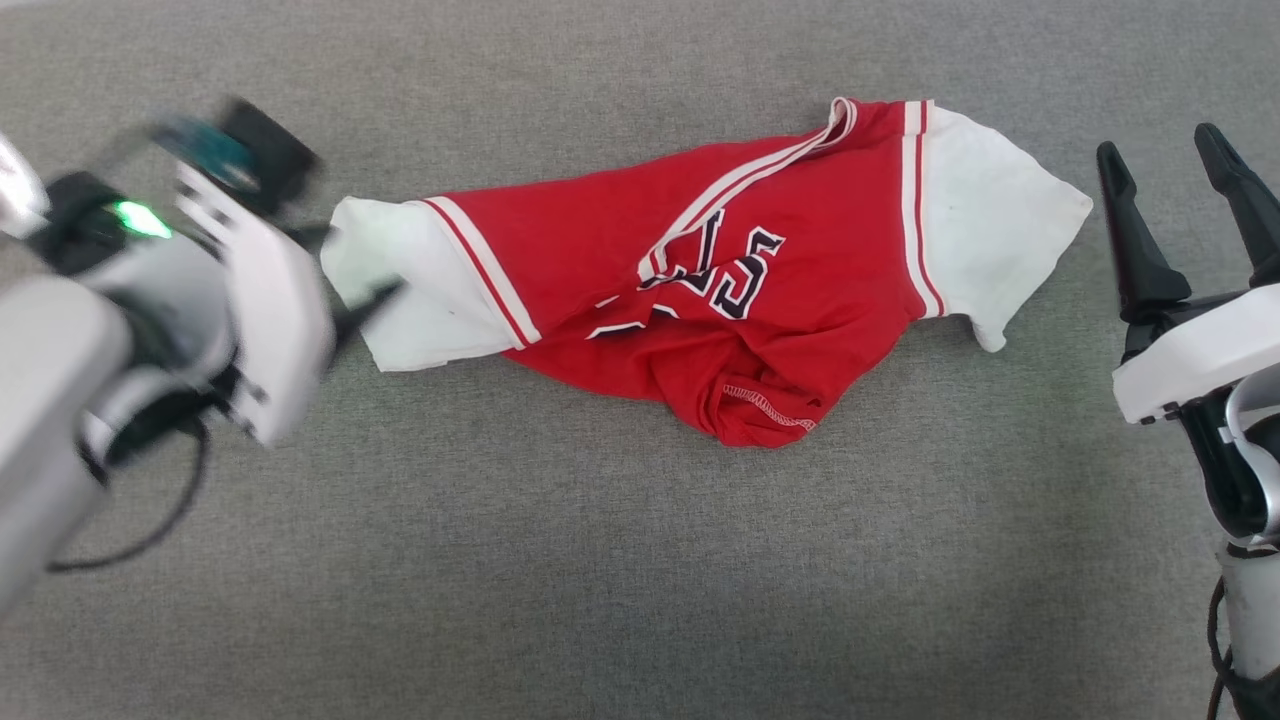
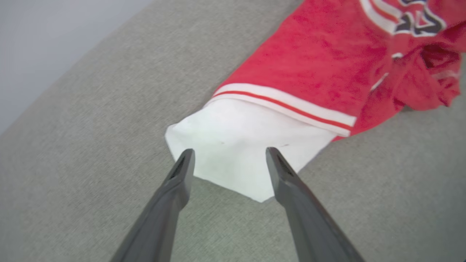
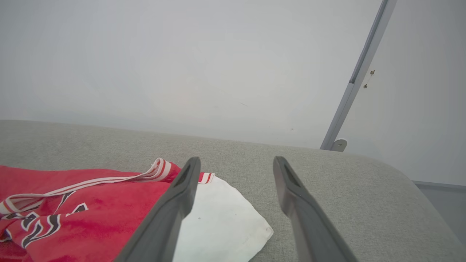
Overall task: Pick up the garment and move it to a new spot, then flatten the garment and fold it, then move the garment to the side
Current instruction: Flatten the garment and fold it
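Note:
The garment (image 1: 600, 230), a red shirt with white sleeves and striped trim, lies crumpled on the grey cloth surface (image 1: 600, 560), its hem bunched toward me. My left gripper (image 1: 345, 270) is blurred at the shirt's left white sleeve (image 1: 400, 290). In the left wrist view the left gripper (image 2: 229, 155) stands open, its fingertips (image 2: 185, 163) over the end of that sleeve (image 2: 233, 138), which lies loose on the surface. My right gripper (image 1: 1160, 142) is open beside the right white sleeve (image 1: 990, 220), apart from it. In the right wrist view the right gripper (image 3: 236, 162) hovers beside the garment (image 3: 91, 218).
The grey padded surface (image 3: 327, 171) ends in a rounded far edge before a pale wall (image 3: 182, 54). A thin grey metal strut (image 3: 349, 91) rises behind its far right corner. Bare grey cloth spreads in front of the shirt.

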